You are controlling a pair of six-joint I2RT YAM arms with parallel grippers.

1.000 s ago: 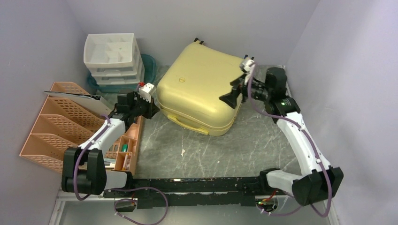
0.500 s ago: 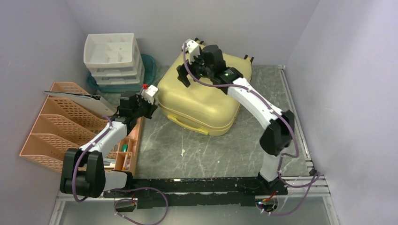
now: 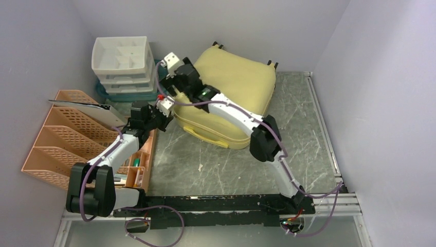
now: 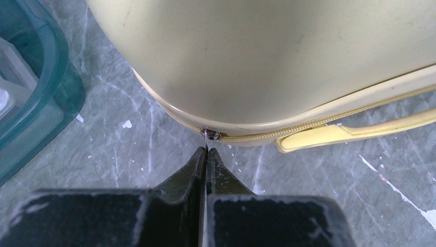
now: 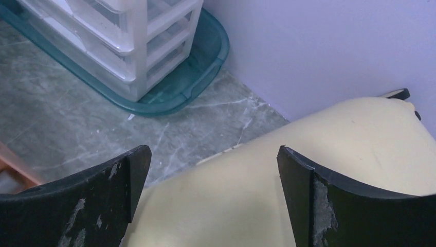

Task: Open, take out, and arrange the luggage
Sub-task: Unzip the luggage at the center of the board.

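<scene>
Since a second ago, the right arm has swung from the luggage's (image 3: 236, 82) right side across its lid to the left edge. The left arm has stayed put.

On the grey marbled desk (image 3: 216, 164), the pale yellow luggage lies flat and zipped closed at the back centre, close to the rear wall. Its handle (image 4: 349, 133) faces the front.

Right claw (image 5: 213, 157) hangs released over the luggage's left edge, jaws spread wide and holding nothing. Whether it touches the shell cannot be told. Just beyond it, a white drawer unit (image 5: 128, 31) sits in a teal tray (image 5: 195, 77).

Left claw (image 4: 206, 152) sits low at the luggage's front left corner. It is clenched, its tips pinching the thin metal zip pull (image 4: 211, 135) where the zip rounds the corner.
</scene>
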